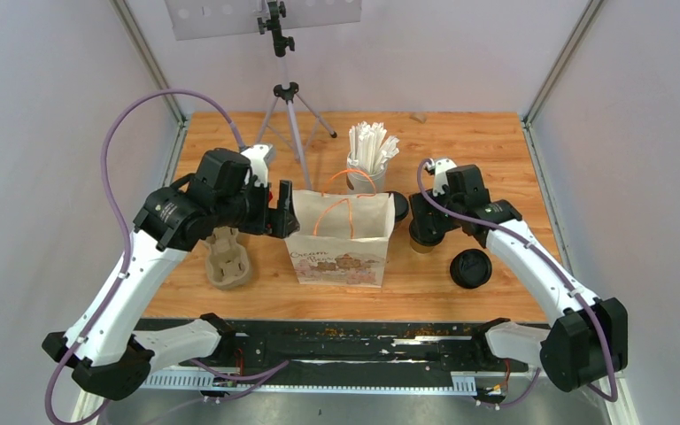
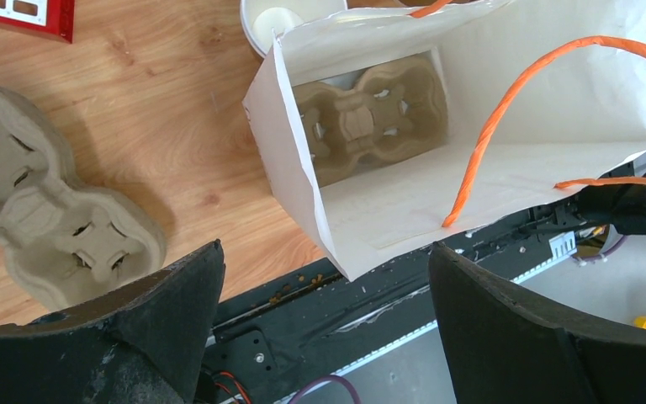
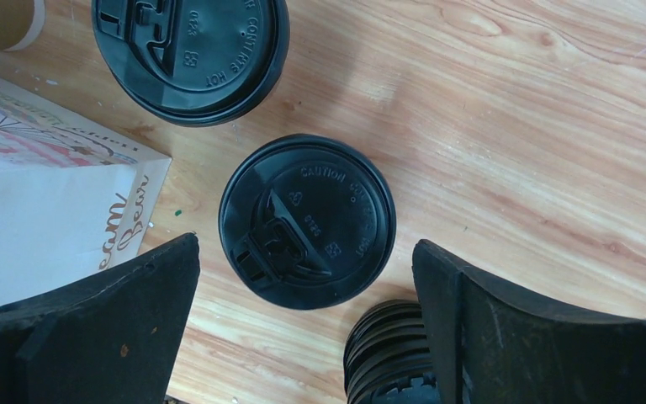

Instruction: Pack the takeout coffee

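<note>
A coffee cup with a black lid [image 3: 307, 220] stands on the wooden table, right of the white paper bag [image 1: 341, 239]. My right gripper [image 3: 307, 246] is open above it, fingers on either side, not touching; in the top view the right gripper [image 1: 425, 223] covers most of this cup [image 1: 423, 243]. A second lidded cup [image 3: 189, 55] stands behind it, by the bag's back right corner [image 1: 398, 206]. My left gripper [image 2: 324, 278] is open and empty at the bag's upper left edge [image 1: 279, 212]. The open bag [image 2: 488, 168] holds a pulp cup carrier [image 2: 370, 118] at its bottom.
A second pulp carrier [image 1: 228, 261] lies left of the bag. A pile of bare black lids [image 1: 470, 268] sits right of the cups, under my right finger [image 3: 391, 353]. A white cup of wrapped straws [image 1: 367, 155] and a tripod [image 1: 288, 106] stand behind the bag.
</note>
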Motion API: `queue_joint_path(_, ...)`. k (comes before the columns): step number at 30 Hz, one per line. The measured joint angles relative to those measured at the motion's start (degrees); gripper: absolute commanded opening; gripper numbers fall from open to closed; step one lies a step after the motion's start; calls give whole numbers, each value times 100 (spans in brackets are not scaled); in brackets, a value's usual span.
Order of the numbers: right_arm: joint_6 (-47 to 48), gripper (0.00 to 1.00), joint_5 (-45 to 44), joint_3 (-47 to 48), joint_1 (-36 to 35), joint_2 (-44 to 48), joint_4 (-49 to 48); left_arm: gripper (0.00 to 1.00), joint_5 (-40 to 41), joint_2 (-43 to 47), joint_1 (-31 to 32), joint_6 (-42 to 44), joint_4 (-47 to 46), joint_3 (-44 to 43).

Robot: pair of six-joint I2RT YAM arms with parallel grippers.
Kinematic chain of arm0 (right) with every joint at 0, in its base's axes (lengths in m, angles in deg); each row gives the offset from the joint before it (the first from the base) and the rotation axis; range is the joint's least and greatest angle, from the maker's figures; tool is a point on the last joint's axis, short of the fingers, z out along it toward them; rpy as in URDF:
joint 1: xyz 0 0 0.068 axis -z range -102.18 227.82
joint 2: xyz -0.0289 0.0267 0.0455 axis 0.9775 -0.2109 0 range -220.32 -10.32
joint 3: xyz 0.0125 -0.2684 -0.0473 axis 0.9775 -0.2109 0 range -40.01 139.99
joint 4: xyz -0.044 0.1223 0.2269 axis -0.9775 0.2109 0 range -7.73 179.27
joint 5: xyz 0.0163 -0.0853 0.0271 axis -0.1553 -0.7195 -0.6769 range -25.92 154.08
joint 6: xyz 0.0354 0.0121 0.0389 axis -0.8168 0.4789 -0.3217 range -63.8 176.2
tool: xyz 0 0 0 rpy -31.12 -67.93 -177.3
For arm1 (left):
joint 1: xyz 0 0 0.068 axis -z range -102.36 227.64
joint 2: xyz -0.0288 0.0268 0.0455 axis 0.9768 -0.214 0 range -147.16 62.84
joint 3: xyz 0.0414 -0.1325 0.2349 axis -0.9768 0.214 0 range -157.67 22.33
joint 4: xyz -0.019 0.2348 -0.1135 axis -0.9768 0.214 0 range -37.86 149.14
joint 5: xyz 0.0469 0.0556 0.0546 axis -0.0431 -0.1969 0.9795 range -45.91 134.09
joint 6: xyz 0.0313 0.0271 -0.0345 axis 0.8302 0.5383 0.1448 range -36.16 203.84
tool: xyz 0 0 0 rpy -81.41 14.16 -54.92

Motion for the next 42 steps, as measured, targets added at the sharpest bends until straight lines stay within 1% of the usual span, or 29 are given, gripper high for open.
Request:
queue_joint_path(6, 157, 90, 116, -181, 0, -280, -291, 94, -17, 17, 0, 11, 68, 0)
queue_joint_path(13, 297, 83, 177, -295, 2, -376, -341, 93, -37, 31, 0, -15, 103, 0)
queue_joint_path(18, 374, 86, 142, -308, 2, -376, -413, 93, -37, 87, 0, -87, 96, 13)
queue_joint_path(25, 378, 85, 142, -334, 11, -374, -459, 93, -39, 151, 0, -151, 94, 107)
queue_joint_path(32, 380, 80, 142, -339, 11, -376, -509, 92, -46, 149, 0, -151, 50, 107)
queue_joint_path(40, 400, 71, 140, -367, 11, -376, -592, 90, -46, 129, 0, -177, 50, 107)
queue_joint_path(42, 400, 70, 140, -372, 11, -376, -601, 90, -46, 116, 0, -175, 50, 107)
